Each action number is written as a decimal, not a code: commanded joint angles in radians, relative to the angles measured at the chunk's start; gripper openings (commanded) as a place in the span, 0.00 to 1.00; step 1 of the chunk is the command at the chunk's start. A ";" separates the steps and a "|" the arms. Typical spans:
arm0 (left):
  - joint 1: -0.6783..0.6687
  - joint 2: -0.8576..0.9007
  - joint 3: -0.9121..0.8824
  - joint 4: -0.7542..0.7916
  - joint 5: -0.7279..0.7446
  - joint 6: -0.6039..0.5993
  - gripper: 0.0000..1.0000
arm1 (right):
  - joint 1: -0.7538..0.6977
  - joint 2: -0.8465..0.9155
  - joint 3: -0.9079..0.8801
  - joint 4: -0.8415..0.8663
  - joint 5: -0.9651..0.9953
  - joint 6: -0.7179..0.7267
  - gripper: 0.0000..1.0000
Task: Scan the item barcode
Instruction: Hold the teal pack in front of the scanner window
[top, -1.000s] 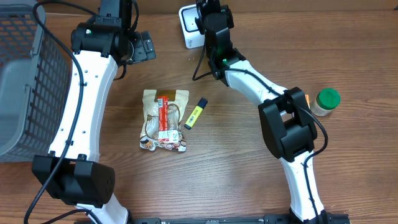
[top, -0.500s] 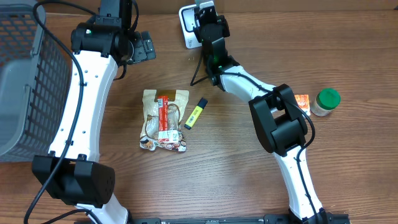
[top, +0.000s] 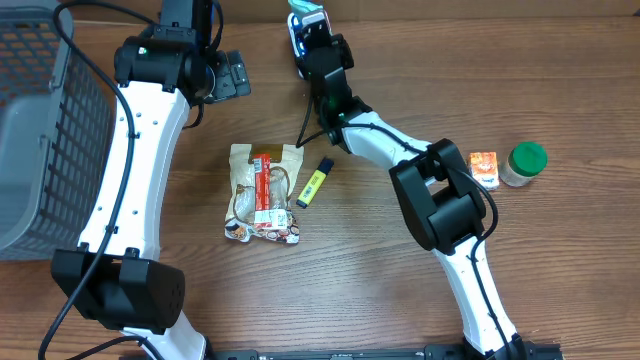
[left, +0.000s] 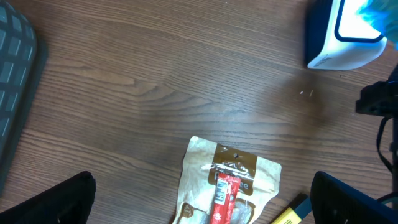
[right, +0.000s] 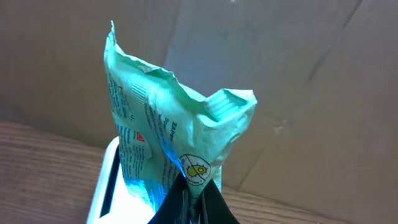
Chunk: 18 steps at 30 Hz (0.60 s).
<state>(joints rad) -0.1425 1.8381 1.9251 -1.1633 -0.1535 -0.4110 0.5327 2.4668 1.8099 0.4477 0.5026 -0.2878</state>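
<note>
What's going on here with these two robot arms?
The right claw is shut on a crinkly green packet and holds it at the lit face of the white scanner at the back of the table, apparently to read its barcode. The left claw hangs open and empty above the wood. A brown snack pouch and a yellow marker lie mid-table, untouched.
</note>
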 joint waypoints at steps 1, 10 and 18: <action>-0.002 -0.026 0.021 0.000 -0.006 0.015 1.00 | 0.008 0.004 0.011 0.019 0.040 0.009 0.04; -0.002 -0.026 0.021 0.000 -0.006 0.015 1.00 | 0.008 -0.012 0.011 0.105 0.133 0.006 0.04; -0.002 -0.026 0.021 0.000 -0.006 0.015 1.00 | 0.008 -0.248 0.011 -0.136 0.132 0.053 0.03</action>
<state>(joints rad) -0.1425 1.8381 1.9251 -1.1633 -0.1535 -0.4110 0.5381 2.4042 1.8069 0.3584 0.6128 -0.2810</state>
